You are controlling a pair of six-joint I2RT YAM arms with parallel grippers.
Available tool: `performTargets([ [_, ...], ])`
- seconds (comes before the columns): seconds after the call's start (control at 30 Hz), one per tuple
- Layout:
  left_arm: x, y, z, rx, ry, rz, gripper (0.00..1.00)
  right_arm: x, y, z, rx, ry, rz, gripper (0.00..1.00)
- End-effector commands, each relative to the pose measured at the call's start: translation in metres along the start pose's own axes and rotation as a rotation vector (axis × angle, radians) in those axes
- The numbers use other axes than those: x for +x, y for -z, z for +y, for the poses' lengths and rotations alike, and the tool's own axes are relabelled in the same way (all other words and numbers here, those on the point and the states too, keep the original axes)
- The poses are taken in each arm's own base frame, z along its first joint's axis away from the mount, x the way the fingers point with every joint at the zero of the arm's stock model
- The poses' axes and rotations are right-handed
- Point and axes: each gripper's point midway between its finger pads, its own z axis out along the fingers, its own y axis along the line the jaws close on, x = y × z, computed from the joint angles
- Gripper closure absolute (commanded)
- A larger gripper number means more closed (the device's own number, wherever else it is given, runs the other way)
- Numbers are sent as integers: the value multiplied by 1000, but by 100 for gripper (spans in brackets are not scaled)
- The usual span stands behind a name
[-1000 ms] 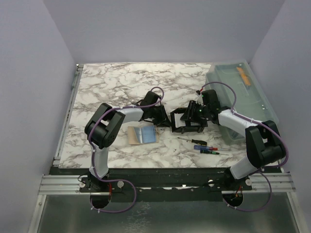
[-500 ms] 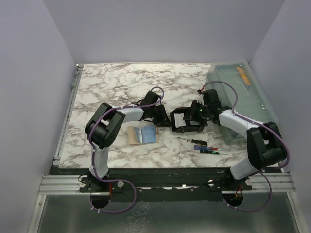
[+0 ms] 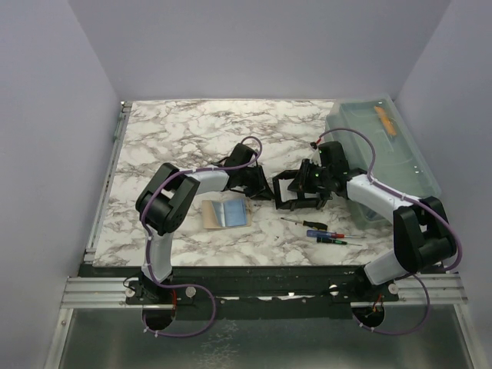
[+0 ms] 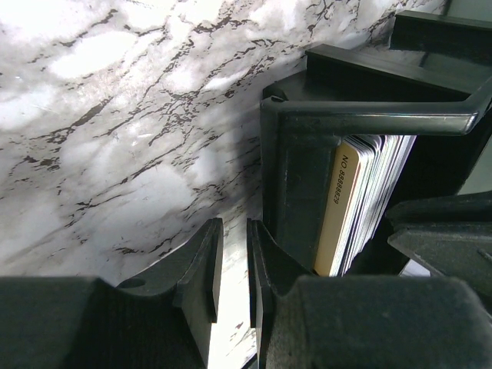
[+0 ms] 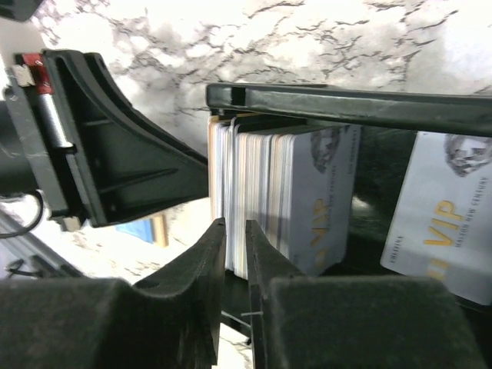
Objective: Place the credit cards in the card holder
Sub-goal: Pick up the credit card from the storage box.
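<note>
Small screwdrivers: three slim screwdrivers (image 3: 323, 233) with dark, blue and red handles lie toward the near edge of the white-and-grey marble table (image 3: 177, 131), right of its middle.
Loose cards: a thin tan striped card (image 3: 210, 215) and a thin light blue card (image 3: 234, 211) lie flat and overlapping, left of the screwdrivers, outside the holder.
Left gripper: my left gripper (image 4: 234, 229) sits low at the table's middle, its fingers a thin slit apart with bare marble showing through and nothing between them. One finger is right against the holder's outer corner.
Card holder: the small black plastic card holder (image 4: 292, 177) stands at the middle of the table, between my two grippers.
Stack inside: a stack of pale cards (image 5: 300, 192) stands on edge in the holder.
Right gripper: my right gripper (image 5: 235, 227) is drawn in tight, with nothing between its fingers and that stack beyond them.
Bin: a large translucent lidded plastic bin (image 3: 400, 165) fills the far right corner, with an orange object (image 3: 384, 121) inside.
</note>
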Motion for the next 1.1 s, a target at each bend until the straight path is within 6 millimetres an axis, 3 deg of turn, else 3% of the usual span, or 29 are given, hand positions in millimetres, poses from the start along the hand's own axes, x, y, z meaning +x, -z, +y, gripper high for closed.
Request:
performTargets([
  [0.0, -4, -3, -13, 41, -32, -11, 75, -10, 6, -11, 92, 45, -28, 75],
  [0.2, -4, -3, -12, 40, -32, -11, 75, -15, 14, -9, 97, 86, -39, 64],
  [0.4, -4, -3, -12, 42, -32, -10, 76, -17, 16, -13, 126, 85, -53, 60],
  [0.67, -3, -3, -13, 47, -32, -5, 76, 1, -15, -22, 82, 49, 22, 17],
  [0.8, -3, -3, -15, 52, -36, -3, 76, 8, -25, -16, 20, 12, 43, 5],
  [0.93, -3, -4, -14, 52, -35, 1, 76, 14, -28, -4, -61, -19, 68, 4],
  [1.07, -3, -4, -15, 53, -35, 0, 76, 11, -18, 11, -121, -24, 51, 9],
])
